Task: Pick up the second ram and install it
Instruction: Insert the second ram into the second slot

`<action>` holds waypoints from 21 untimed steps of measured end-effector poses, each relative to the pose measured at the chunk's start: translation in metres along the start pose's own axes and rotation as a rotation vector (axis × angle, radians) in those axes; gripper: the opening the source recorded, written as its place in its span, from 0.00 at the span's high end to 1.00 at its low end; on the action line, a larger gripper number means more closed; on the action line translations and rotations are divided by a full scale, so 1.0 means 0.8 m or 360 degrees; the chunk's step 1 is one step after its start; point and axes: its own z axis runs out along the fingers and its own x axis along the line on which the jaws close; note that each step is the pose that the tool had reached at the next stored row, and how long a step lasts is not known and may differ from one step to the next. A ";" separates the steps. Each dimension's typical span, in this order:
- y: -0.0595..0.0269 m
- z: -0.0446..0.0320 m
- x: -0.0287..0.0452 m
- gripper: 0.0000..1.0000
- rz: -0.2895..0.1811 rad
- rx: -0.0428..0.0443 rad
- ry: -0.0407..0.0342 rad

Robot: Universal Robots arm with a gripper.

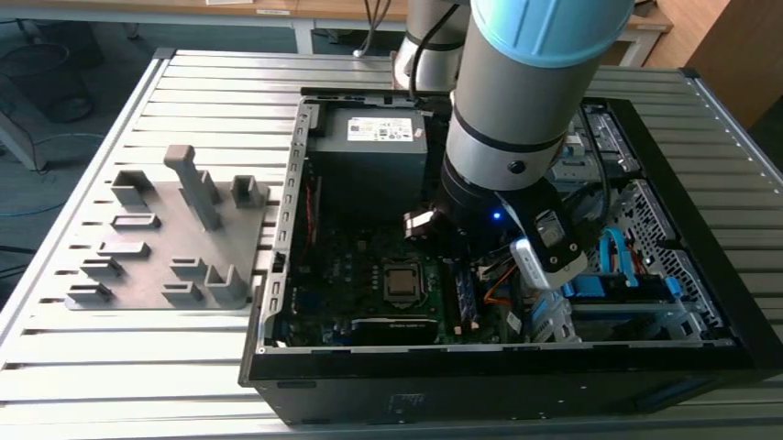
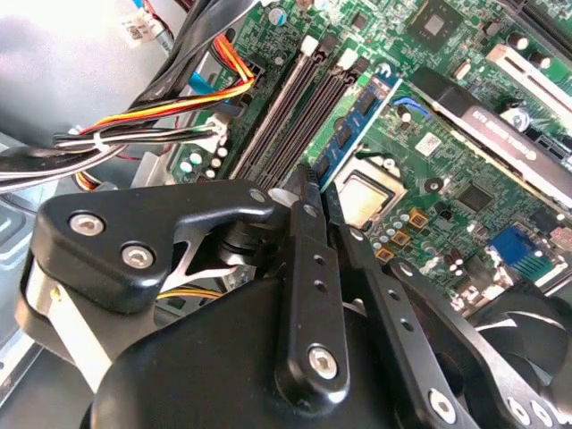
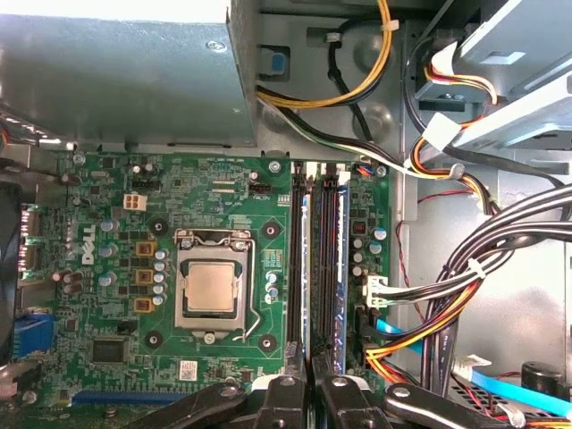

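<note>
End effector (image 3: pixel 310 393) pinches second ram (image 3: pixel 308 268) edge-on, aligned over motherboard (image 3: pixel 223 232) slot. Neighbouring slot at 3 o'clock holds a stick (image 3: pixel 340 268).

The computer case (image 1: pixel 514 367) is black, sitting on a table (image 1: pixel 183 82) of pale grey ribbed slats, with a matte grey holder block (image 1: pixel 171 238) beside it on the exterior view's left. Inside, the motherboard (image 3: pixel 223 197) is deep green dotted with silver solder points and small orange-brown components, its processor (image 3: pixel 211 288) a dull silver square, and the memory slots (image 3: pixel 298 268) run as black strips with a blue-edged ram stick (image 3: pixel 342 277) among them. Cables (image 3: pixel 447 313) are bundled in yellow, red, orange and black, the arm (image 1: pixel 526 101) is silver-grey with a light blue cap, and the gripper (image 2: pixel 308 268) is glossy black with silver screws.
</note>
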 end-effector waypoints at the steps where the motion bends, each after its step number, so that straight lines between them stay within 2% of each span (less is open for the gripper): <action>1: 0.000 0.0000 0.0000 0.86 0.0000 0.0000 0.0000; 6: 0.000 0.0021 0.0000 0.86 0.0000 0.0000 0.0000; 21: -0.001 0.0162 0.0004 0.86 0.0000 0.0000 0.0000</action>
